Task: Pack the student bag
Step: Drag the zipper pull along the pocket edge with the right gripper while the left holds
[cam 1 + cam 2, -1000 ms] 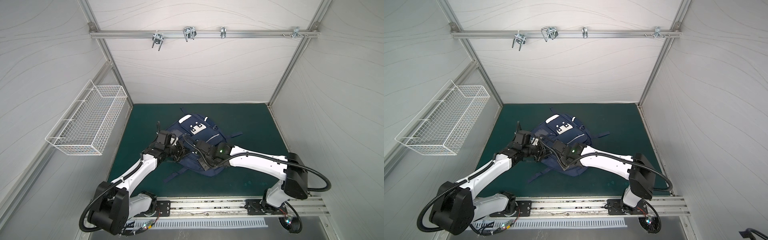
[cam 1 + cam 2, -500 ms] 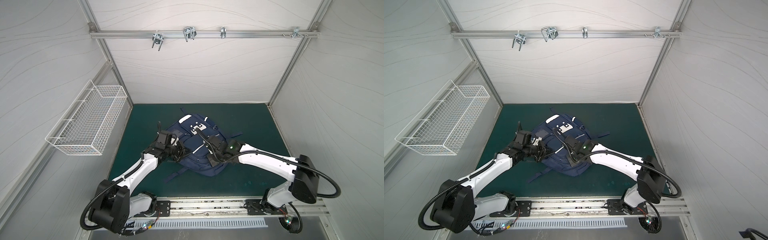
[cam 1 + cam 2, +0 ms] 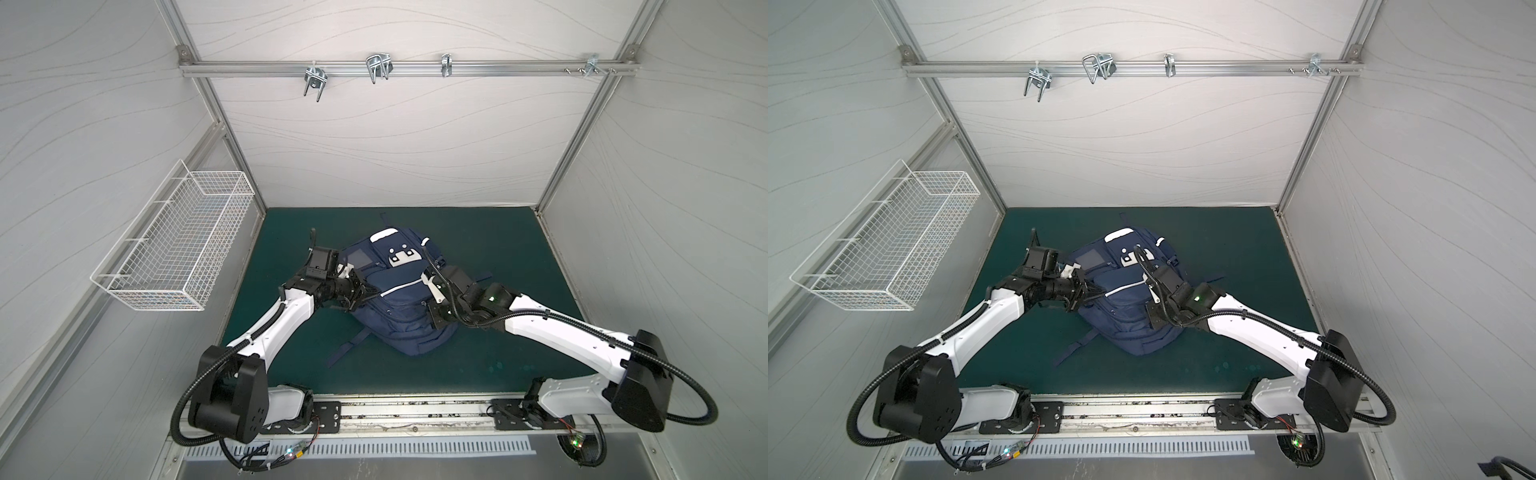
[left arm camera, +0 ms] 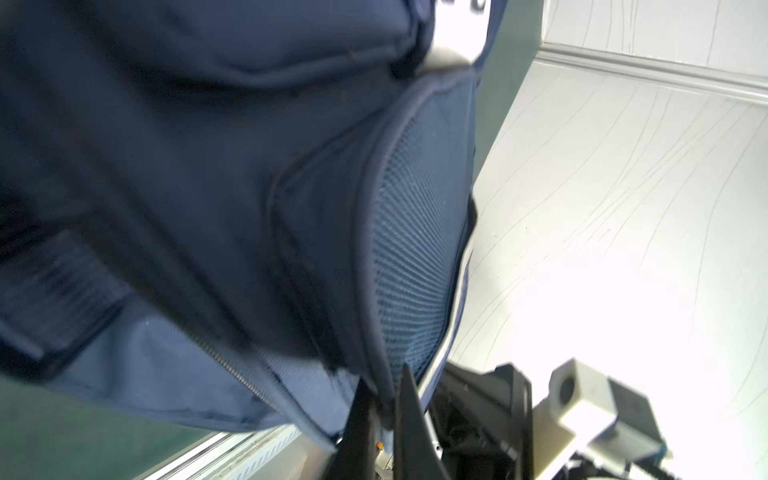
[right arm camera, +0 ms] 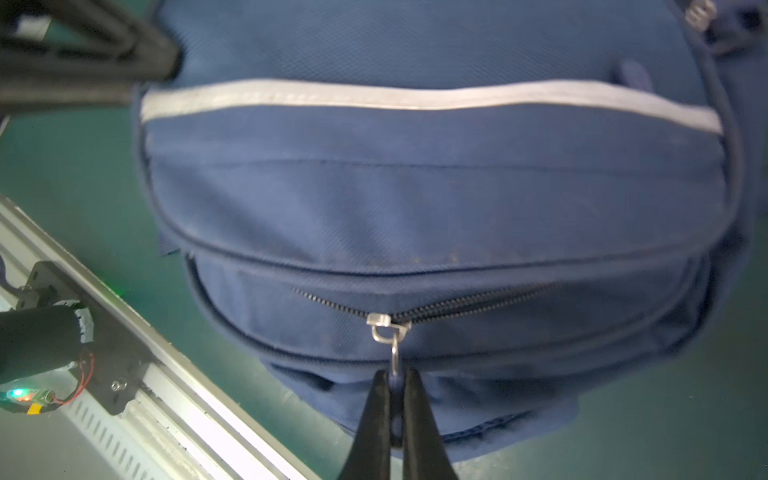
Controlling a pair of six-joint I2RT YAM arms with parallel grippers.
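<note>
The student bag (image 3: 399,307) lies in the middle of the green mat (image 3: 519,249), a soft, bulging navy canvas pack with a pale stripe (image 5: 415,97) over its front pocket and a ribbed mesh side pocket (image 4: 415,249). Over the last second the right arm has swung from the bag's middle toward its right flank, and the right gripper (image 5: 394,395) has pinched its thin black jaws onto the small metal zipper pull (image 5: 394,356), so the zip looks ready to be drawn. The left gripper (image 4: 382,403) stays clamped on the bag's corded edge, bracing the limp cloth.
</note>
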